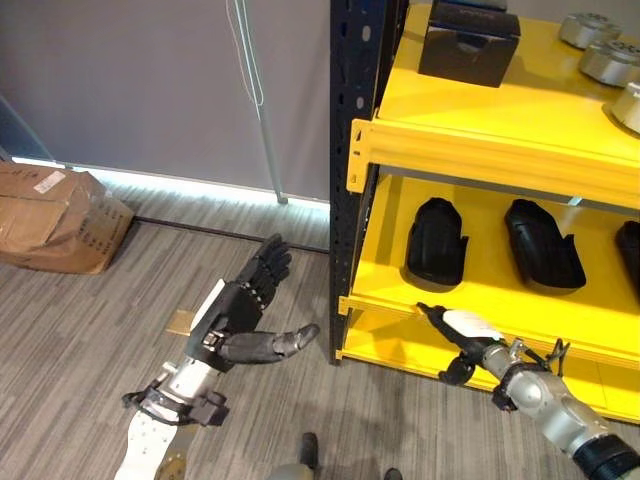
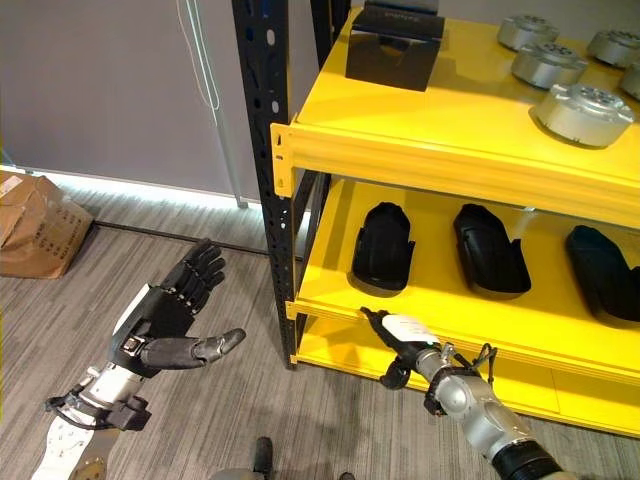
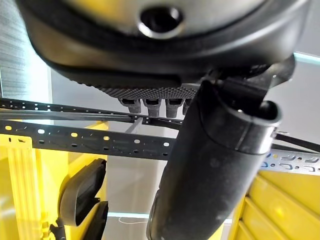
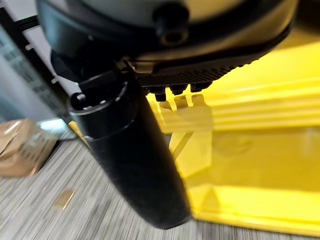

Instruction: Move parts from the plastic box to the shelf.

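The shelf (image 1: 470, 135) has yellow boards and a black upright post (image 1: 350, 90) with punched holes. On its top board stand a black box (image 1: 468, 40) and silver-grey round parts (image 2: 583, 112). On the middle board lie glossy black parts (image 2: 383, 246). The floor (image 1: 90, 340) is grey with a fine striped weave. The wall (image 1: 150, 80) left of the shelf is plain grey. A brown carton (image 1: 55, 220) lies left of the shelf. The left hand (image 1: 245, 305) is dark with a white patch on its back. The right hand (image 2: 400, 335) is dark with a white cover on its back.
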{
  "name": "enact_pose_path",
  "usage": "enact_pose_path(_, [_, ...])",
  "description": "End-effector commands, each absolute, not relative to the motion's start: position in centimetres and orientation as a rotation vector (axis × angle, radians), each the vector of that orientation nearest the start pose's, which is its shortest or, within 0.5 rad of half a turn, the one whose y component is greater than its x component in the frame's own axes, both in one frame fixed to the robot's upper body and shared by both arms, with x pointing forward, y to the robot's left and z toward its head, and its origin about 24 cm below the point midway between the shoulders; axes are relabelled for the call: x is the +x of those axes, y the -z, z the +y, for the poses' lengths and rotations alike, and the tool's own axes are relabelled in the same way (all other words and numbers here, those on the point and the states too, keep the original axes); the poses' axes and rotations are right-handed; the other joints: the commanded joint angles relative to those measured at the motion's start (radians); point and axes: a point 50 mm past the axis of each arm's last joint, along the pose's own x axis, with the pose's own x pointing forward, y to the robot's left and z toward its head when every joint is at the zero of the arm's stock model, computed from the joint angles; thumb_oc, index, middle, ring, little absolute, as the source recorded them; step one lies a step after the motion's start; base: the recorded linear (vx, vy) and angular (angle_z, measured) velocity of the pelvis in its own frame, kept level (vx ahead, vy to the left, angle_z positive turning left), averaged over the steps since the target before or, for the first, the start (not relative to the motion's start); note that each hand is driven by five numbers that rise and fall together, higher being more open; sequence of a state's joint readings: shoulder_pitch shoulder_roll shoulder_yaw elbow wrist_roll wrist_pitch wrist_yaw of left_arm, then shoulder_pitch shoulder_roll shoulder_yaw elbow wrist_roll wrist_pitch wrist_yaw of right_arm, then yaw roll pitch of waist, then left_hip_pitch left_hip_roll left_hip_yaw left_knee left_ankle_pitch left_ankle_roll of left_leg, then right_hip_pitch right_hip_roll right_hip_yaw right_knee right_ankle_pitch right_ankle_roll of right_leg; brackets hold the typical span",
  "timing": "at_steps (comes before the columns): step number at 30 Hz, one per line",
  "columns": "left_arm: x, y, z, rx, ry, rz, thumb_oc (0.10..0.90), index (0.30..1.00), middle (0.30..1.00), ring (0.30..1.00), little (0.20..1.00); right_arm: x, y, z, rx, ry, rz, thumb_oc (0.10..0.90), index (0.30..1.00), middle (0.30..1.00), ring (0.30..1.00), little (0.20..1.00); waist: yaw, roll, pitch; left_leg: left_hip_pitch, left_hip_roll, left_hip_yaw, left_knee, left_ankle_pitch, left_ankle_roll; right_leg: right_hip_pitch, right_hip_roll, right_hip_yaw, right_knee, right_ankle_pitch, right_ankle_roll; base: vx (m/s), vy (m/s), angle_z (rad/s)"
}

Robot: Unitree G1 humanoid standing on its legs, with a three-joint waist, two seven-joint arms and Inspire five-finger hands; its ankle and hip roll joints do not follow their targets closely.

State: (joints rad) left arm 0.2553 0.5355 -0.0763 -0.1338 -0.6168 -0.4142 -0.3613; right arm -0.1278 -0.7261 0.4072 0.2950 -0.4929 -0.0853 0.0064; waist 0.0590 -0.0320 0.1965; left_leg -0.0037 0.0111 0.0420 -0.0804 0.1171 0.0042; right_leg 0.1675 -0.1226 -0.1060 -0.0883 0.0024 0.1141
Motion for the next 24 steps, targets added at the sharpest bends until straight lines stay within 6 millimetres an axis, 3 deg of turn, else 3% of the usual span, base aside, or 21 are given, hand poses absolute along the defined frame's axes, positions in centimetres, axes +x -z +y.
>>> enact_pose_path(1, [20.4, -12.5, 20.9, -0.032, 0.458, -0.536, 0.9, 1.0, 1.0, 1.0, 1.0, 29.9, -6.5, -22.6, -1.308, -0.249, -0.048, 0.9, 1.0, 1.0, 1.0, 1.0, 0.018, -0.01, -0.011, 0.085, 0.06, 0.028, 0.049, -0.137, -0.028, -0.083, -0.013, -0.024, 0.013, 0.057, -0.005, 0.0, 0.0, 0.0])
enact_pose_path(9, [20.6, -12.6, 20.5, -0.042, 0.483, -0.534, 0.9, 1.0, 1.0, 1.0, 1.0, 30.9, -6.1, -23.4, -1.303, -0.19, 0.023, 0.9, 1.0, 1.0, 1.0, 1.0, 0.029, 0.005, -0.003, 0.075, 0.061, 0.022, 0.061, -0.137, -0.032, -0.089, -0.012, -0.032, 0.026, 0.047, -0.012, 0.01, -0.016, 0.03])
enact_pose_path(24, [21.0, -12.7, 20.0, -0.053, 0.514, -0.531, 0.9, 1.0, 1.0, 1.0, 1.0, 32.6, -6.0, -22.5, -1.3, -0.235, 0.076, 0.9, 1.0, 1.0, 1.0, 1.0, 0.052, 0.022, 0.007, 0.057, 0.061, 0.008, 0.076, -0.133, -0.039, -0.099, -0.014, -0.052, 0.044, 0.037, -0.022, 0.0, -0.005, 0.03])
